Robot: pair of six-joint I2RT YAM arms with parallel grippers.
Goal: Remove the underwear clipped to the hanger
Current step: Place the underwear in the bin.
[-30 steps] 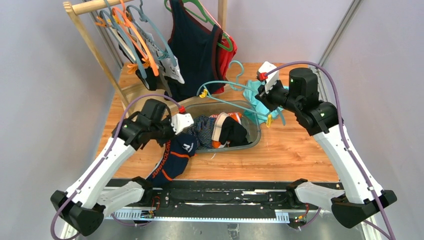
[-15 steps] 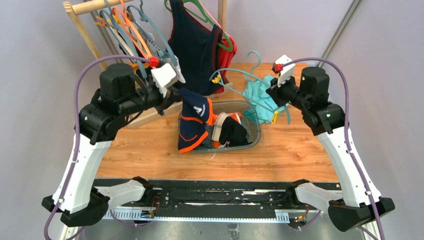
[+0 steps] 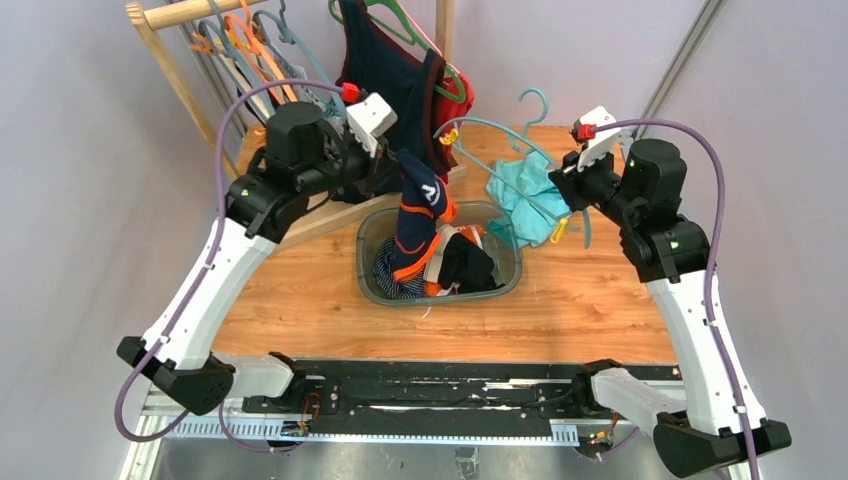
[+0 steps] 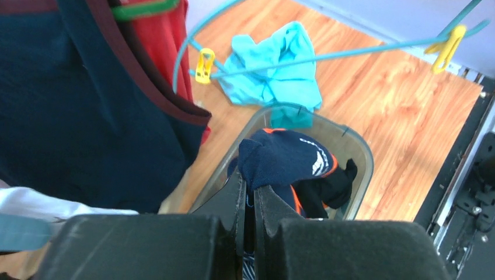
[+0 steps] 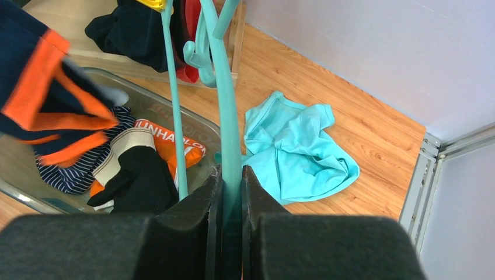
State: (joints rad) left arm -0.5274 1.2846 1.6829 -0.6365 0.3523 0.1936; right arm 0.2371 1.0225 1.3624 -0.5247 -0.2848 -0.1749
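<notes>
My left gripper (image 3: 397, 165) (image 4: 248, 188) is shut on navy underwear with orange trim (image 3: 418, 215) (image 4: 287, 163), which hangs from it over the clear bin (image 3: 512, 272) (image 4: 361, 153), its lower end above the clothes there. The same underwear shows at the left of the right wrist view (image 5: 41, 87). My right gripper (image 3: 565, 190) (image 5: 232, 175) is shut on the teal hanger (image 3: 497, 130) (image 5: 225, 99), held up over the table's back right. Its yellow clips (image 3: 447, 134) (image 4: 204, 64) grip nothing that I can see.
The bin holds striped, orange-banded and black garments (image 5: 137, 169). A teal cloth (image 3: 525, 195) (image 5: 297, 151) lies behind the bin. The navy tank top (image 3: 395, 80) (image 4: 76, 105) hangs at the back. The wooden rack with several hangers (image 3: 250, 60) stands back left.
The left arm lifted the navy underwear from the front-left table edge, back and right, to above the bin. The right arm raised the hanger and drew it back and to the right.
</notes>
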